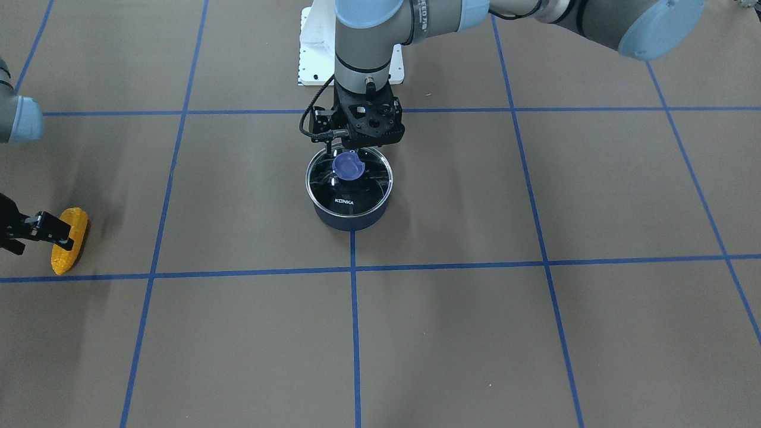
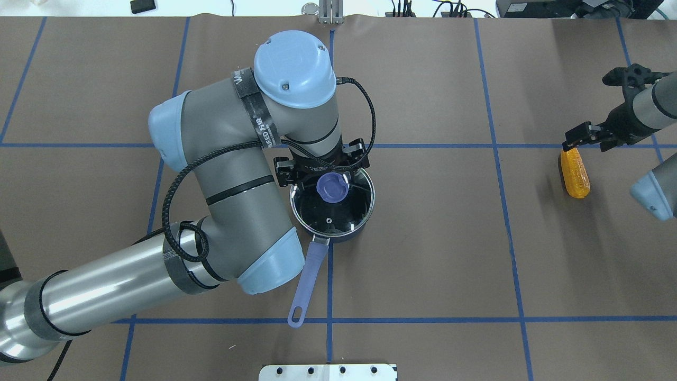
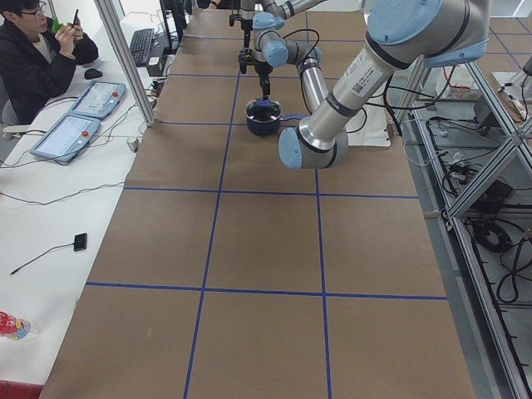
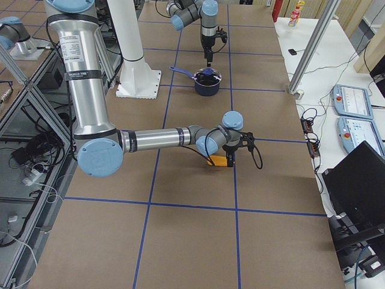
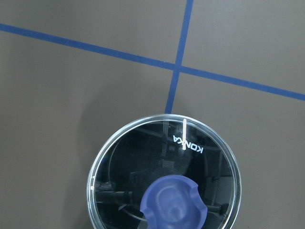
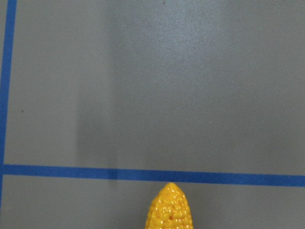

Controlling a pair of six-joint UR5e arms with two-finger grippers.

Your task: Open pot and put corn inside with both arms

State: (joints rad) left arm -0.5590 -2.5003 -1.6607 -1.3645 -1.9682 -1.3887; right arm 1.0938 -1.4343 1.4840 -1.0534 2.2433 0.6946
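Still lidded on the bench (image 1: 535,333) near centre, pot (image 1: 351,217) with knob (image 1: 348,166) just under the left end effector (image 1: 354,142), corn (image 2: 575,172) flat well off to the right, long axis fore-aft, beneath the right end effector (image 2: 571,143); cannot tell either as apart or together.

The left arm (image 2: 227,174) is thick grey tube, matte at the joints and polished silver on its long section, each joint closed by a rounded light-blue cap (image 2: 293,63) with small dark screws (image 2: 284,83). A black cable (image 2: 373,121) runs along it under black bands (image 2: 262,124) with white lettering, ending at a black housing (image 1: 371,122) at the wrist. The right arm (image 4: 96,78) has the same grey tube, blue caps and lettered band.
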